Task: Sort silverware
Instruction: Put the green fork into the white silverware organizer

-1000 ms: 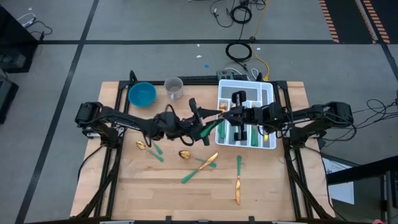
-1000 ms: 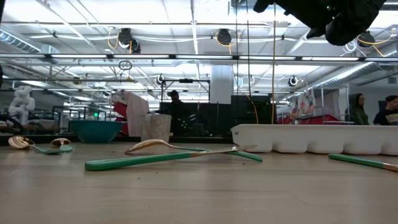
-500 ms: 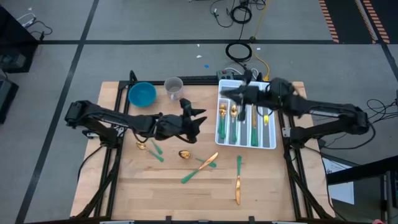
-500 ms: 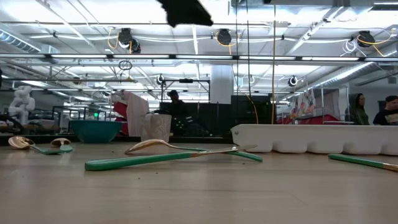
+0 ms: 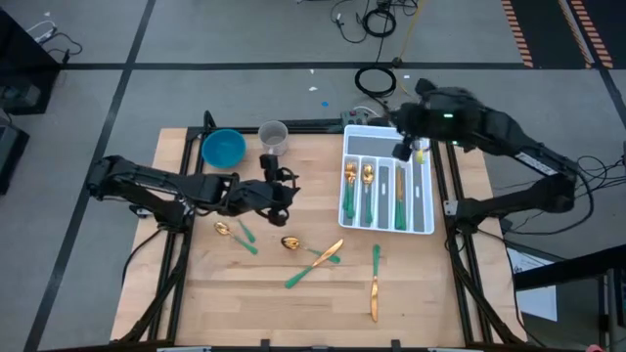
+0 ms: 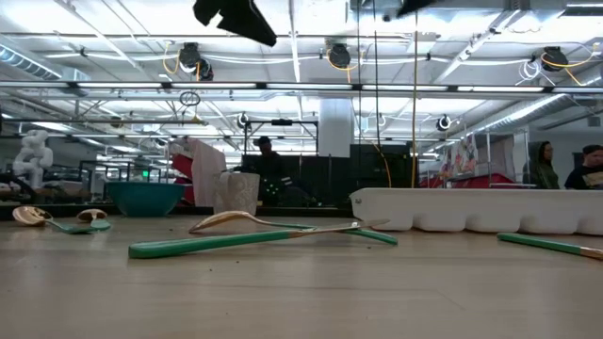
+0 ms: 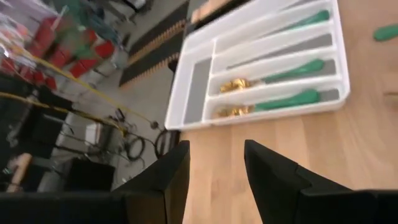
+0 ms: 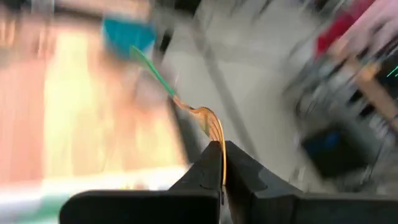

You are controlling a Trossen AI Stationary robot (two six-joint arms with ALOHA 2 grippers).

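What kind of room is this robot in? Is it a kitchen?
Probably not a kitchen: it looks like a big lab or workshop. The wooden table stands on a taped grey floor with loose cables, and the low view shows ceiling lights and people behind.

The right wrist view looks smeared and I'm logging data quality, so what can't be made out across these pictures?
- Right wrist view: motion blur smears the table; only the gold-headed, green-handled fork in the right gripper reads.
- High view: that fork is too small to see, hidden by the right gripper.
- Low view: the white plastic organizer tray shows only its side wall, hiding its contents.
- Left wrist view: the picture's edge cuts off the tray.
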